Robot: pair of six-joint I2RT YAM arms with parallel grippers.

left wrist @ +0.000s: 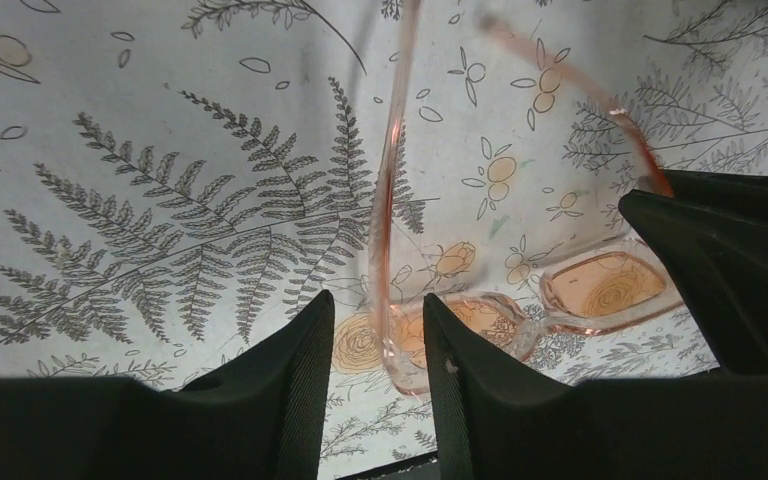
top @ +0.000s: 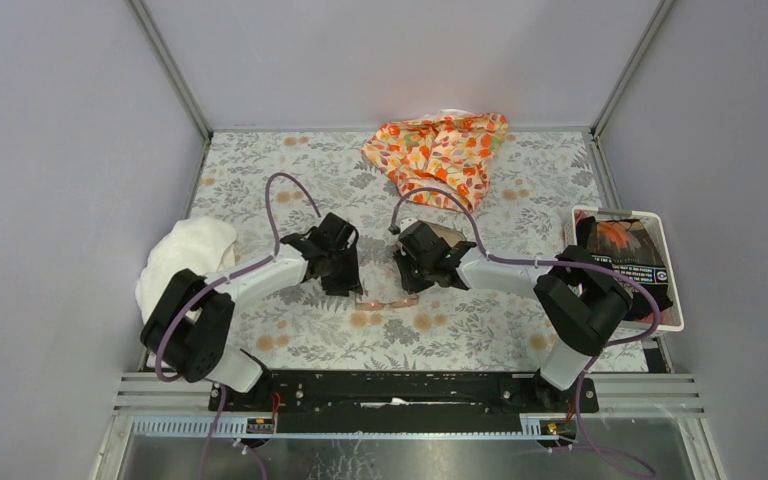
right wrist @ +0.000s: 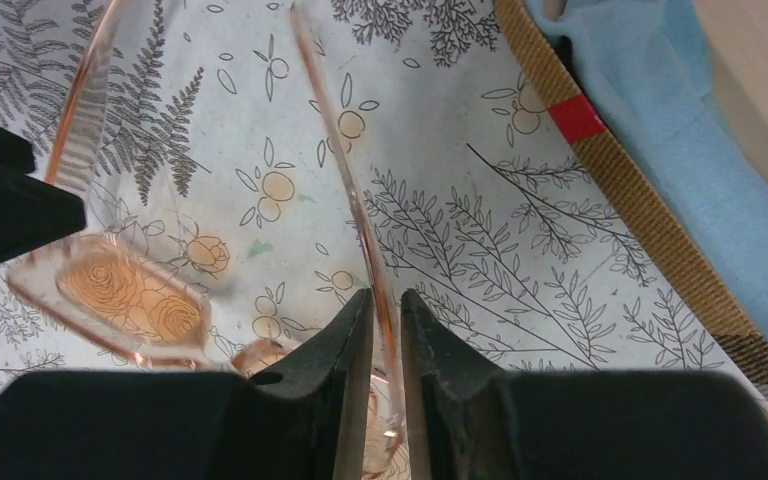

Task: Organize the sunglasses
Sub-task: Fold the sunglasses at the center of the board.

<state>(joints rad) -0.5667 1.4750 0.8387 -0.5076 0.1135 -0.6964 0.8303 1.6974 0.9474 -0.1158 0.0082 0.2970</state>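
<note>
The sunglasses, with a thin orange-pink frame and pale lenses, lie on the floral tabletop between my two grippers. In the left wrist view their lenses rest on the table. One slim arm rises through my left gripper, whose jaws stand apart with a gap on each side of that arm. In the right wrist view the other arm of the sunglasses runs between the fingers of my right gripper, which are closing on it. From above, the left gripper and the right gripper flank the frame.
A brown plaid case holding a blue cloth lies just right of the right gripper. An orange floral cloth sits at the back. A white towel is at the left, and a white tray with a dark packet at the right.
</note>
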